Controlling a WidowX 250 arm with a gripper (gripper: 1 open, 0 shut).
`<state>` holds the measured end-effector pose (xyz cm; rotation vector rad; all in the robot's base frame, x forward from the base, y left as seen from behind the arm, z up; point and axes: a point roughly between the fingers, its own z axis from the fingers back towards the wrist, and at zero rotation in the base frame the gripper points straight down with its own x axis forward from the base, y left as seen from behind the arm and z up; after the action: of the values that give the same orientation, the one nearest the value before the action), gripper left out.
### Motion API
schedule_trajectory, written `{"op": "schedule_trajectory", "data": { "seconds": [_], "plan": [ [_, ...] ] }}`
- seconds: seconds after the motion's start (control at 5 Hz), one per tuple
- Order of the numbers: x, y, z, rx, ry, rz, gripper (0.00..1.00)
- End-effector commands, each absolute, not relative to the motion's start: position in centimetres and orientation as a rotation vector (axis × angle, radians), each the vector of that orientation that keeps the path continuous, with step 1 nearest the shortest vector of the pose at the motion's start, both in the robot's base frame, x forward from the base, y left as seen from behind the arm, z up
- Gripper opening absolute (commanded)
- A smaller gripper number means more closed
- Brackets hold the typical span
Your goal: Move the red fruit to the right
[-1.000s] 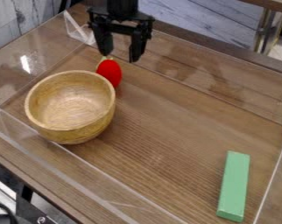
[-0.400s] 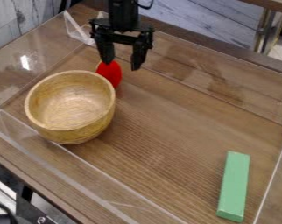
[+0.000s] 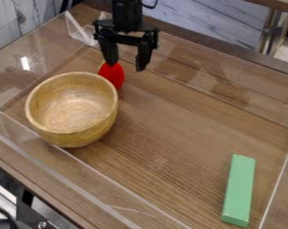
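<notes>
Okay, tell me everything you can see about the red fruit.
The red fruit is small, matte and bright red, rounded like a toy strawberry. It sits on the wooden table just behind the wooden bowl's far rim, very close to it; whether they touch is unclear. The gripper hangs directly above with jaws open, hiding its top and not gripping it.

Robot arm, single: enters from the top edge, dark, wrist vertical. Hand (image 3: 125,63): black, pointing straight down, low above the bench. Fingers (image 3: 141,55): two, dark, spread wide apart, tips downward. Nothing clamped between them.
</notes>
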<state>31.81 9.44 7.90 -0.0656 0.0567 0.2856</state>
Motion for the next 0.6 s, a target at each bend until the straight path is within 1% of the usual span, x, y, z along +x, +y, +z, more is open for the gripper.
{"op": "schedule_trajectory", "data": {
  "seconds": [0.0, 0.2, 0.4],
  "plan": [
    [32.5, 10.3, 11.0, -0.060, -0.020, 0.316, 1.00],
    [31.5, 11.7, 11.8, -0.063, -0.026, 0.345, 1.00],
    [30.7, 13.0, 12.2, -0.063, -0.027, 0.356, 1.00]
  ]
}}
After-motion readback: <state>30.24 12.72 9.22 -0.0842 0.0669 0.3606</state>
